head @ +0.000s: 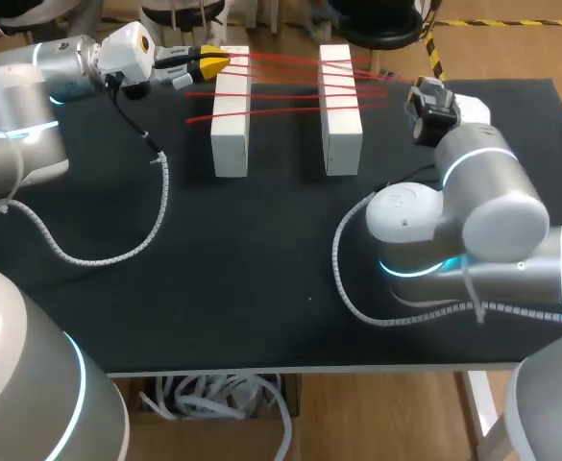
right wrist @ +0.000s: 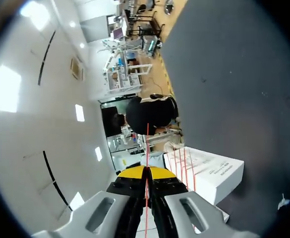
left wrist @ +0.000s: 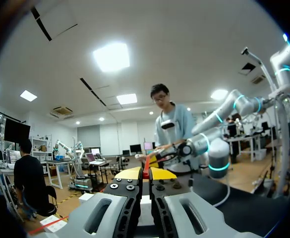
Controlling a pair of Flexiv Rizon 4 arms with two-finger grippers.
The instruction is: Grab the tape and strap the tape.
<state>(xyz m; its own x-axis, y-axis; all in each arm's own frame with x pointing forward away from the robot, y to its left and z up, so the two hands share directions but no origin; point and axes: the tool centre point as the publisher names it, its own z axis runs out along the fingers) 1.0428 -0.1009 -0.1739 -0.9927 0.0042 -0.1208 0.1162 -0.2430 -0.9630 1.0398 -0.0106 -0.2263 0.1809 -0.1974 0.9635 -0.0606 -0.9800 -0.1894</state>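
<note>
Two white blocks, left (head: 231, 110) and right (head: 340, 108), stand side by side at the back of the black table (head: 261, 288). Several strands of thin red tape (head: 290, 82) stretch across both blocks. My left gripper (head: 213, 62) sits just left of the left block, shut on the red tape (left wrist: 145, 166) between its yellow tips (left wrist: 145, 173). In the right wrist view my right gripper (right wrist: 146, 172) is shut, and the red tape (right wrist: 147, 148) runs out from between its fingers, with a white block (right wrist: 204, 171) beside it. My right wrist (head: 434, 106) hides those fingers in the head view.
A white spiral cable (head: 117, 252) loops over the table's left part. Another cable (head: 353, 293) curls around my right arm's elbow (head: 410, 226) at the right. The table's front edge (head: 290, 368) runs below both.
</note>
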